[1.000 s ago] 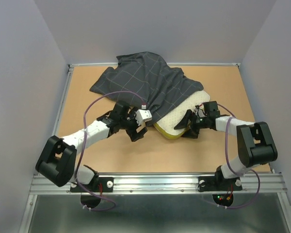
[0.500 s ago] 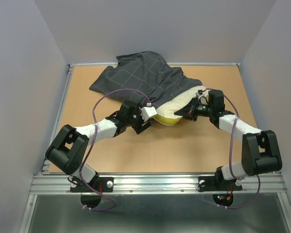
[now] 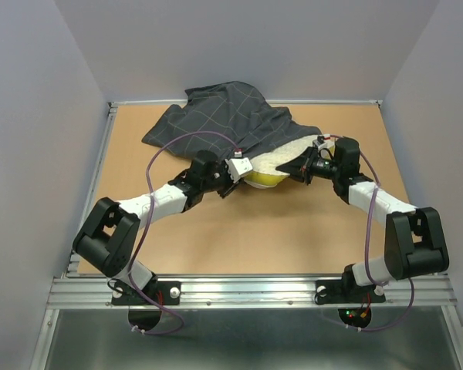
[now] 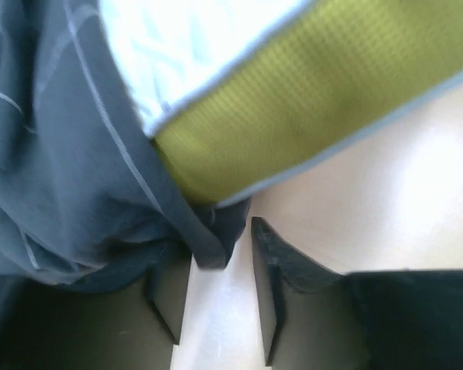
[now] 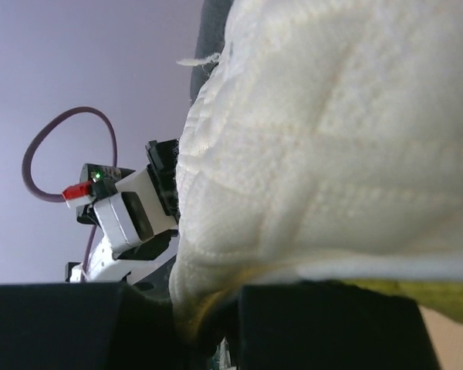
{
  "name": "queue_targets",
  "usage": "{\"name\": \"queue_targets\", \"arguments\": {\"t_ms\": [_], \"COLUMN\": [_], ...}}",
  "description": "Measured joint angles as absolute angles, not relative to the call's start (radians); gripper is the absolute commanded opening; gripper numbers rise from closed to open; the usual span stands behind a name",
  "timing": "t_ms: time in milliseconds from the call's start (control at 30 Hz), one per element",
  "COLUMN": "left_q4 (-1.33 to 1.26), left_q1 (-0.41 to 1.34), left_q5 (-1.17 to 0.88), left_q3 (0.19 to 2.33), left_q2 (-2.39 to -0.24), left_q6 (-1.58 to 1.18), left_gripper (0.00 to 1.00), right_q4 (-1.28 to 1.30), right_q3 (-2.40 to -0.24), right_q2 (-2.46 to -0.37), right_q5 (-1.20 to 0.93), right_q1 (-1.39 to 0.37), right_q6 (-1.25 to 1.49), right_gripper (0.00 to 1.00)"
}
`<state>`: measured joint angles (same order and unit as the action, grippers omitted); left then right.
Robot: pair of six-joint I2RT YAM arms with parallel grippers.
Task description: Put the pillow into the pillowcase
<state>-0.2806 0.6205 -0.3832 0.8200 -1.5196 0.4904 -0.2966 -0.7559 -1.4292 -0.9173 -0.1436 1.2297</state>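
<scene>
Pillow point(image 3: 285, 156) (mostly covered) shows yellow edge nearward.

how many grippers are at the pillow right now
2. The left gripper is at the pillowcase hem, by the near-left corner of the pillow; the right gripper is at its right end.

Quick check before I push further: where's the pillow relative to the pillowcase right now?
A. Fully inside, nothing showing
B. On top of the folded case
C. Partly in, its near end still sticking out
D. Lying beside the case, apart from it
C. In the top view the pillow shows its white face and yellow edge at the near side, while the pillowcase covers the rest of it.
</scene>
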Motion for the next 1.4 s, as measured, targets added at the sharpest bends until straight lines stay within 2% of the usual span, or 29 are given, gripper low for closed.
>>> {"name": "queue_targets", "arguments": {"t_ms": [33,100,467,900,933,967,1000,1033,1067,1167,1200,1333,1400], "left_q4": [-0.292,-0.302,-0.163,0.133,0.163,0.201,0.237,0.266,0.291,0.368,0.385,0.493,0.546], "left_q1": [0.620,0.620,0.656,0.680,0.680,0.680,0.681,0.681,0.678,0.624,0.595,0.482,0.432], "left_q5": [-0.392,-0.421,-0.648,-0.812,-0.812,-0.811,-0.811,-0.812,-0.810,-0.818,-0.820,-0.812,-0.800], "left_q3": [0.829,0.841,0.949,1.076,1.092,1.111,1.127,1.136,1.141,1.111,1.092,1.053,1.053], "left_q2": [-1.519,-1.517,-1.430,-1.364,-1.364,-1.366,-1.369,-1.372,-1.376,-1.386,-1.393,-1.456,-1.496], "left_q6": [0.474,0.440,0.267,0.259,0.276,0.305,0.330,0.365,0.397,0.539,0.595,0.756,0.854], "left_gripper": [0.08,0.00,0.00,0.00,0.00,0.00,0.00,0.00,0.00,0.00,0.00,0.00,0.04], "right_q4": [-0.302,-0.310,-0.368,-0.369,-0.368,-0.366,-0.368,-0.366,-0.352,-0.266,-0.238,0.039,0.179], "right_q3": [-0.757,-0.759,-0.828,-0.791,-0.784,-0.781,-0.781,-0.781,-0.787,-0.817,-0.824,-0.861,-0.884], "right_q2": [-1.428,-1.426,-1.462,-1.542,-1.545,-1.547,-1.550,-1.550,-1.550,-1.546,-1.544,-1.505,-1.485], "right_q5": [-0.917,-0.916,-0.817,-0.567,-0.558,-0.555,-0.556,-0.559,-0.574,-0.612,-0.622,-0.635,-0.635], "right_q1": [-0.144,-0.144,-0.194,-0.347,-0.347,-0.347,-0.347,-0.348,-0.349,-0.351,-0.351,-0.355,-0.353], "right_q6": [1.236,1.248,1.248,1.119,1.114,1.105,1.095,1.089,1.053,0.949,0.918,0.673,0.556], "right_gripper": [0.01,0.00,0.00,0.01,0.04,0.22,0.46,0.47,0.58,0.77,0.87,0.88,0.88]}}
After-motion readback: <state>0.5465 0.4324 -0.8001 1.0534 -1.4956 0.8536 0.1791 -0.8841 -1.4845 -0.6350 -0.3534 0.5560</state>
